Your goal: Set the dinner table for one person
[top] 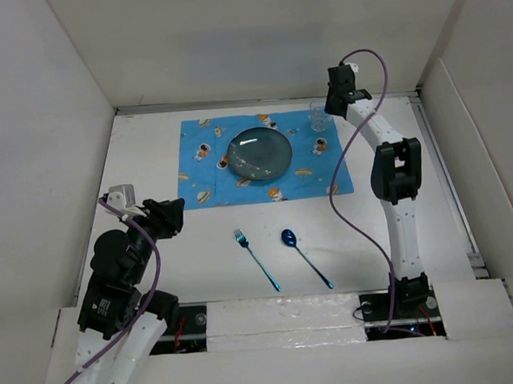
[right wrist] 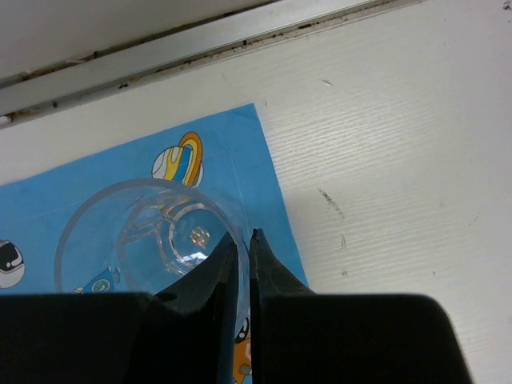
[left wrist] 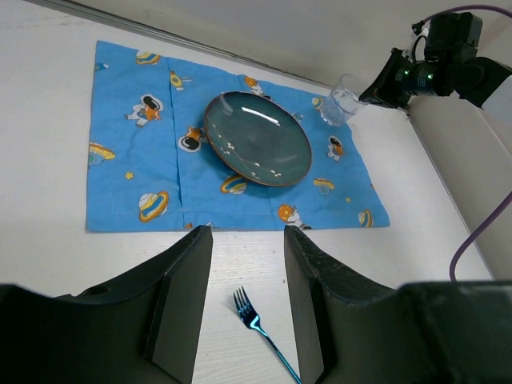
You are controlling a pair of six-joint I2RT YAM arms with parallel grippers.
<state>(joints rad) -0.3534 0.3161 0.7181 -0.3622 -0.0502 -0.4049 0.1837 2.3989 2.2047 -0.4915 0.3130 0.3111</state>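
Observation:
The white dinner table (top: pixel 208 247) carries a blue cartoon-printed mat (top: pixel 207 173) with a dark teal plate (top: pixel 258 153) on it. A clear glass (top: pixel 319 114) stands on the mat's far right corner. My right gripper (right wrist: pixel 245 240) is shut on the wall of the glass (right wrist: pixel 136 232), one finger inside and one outside. A blue fork (top: pixel 256 260) and a blue spoon (top: pixel 306 257) lie on bare table in front of the mat. My left gripper (left wrist: pixel 248 232) is open and empty, above the table left of the fork (left wrist: pixel 260 328).
White walls close in the table at the back and both sides. A metal rail (right wrist: pixel 200 48) runs along the far edge just behind the glass. The right arm's purple cable (top: pixel 341 213) hangs over the table's right part.

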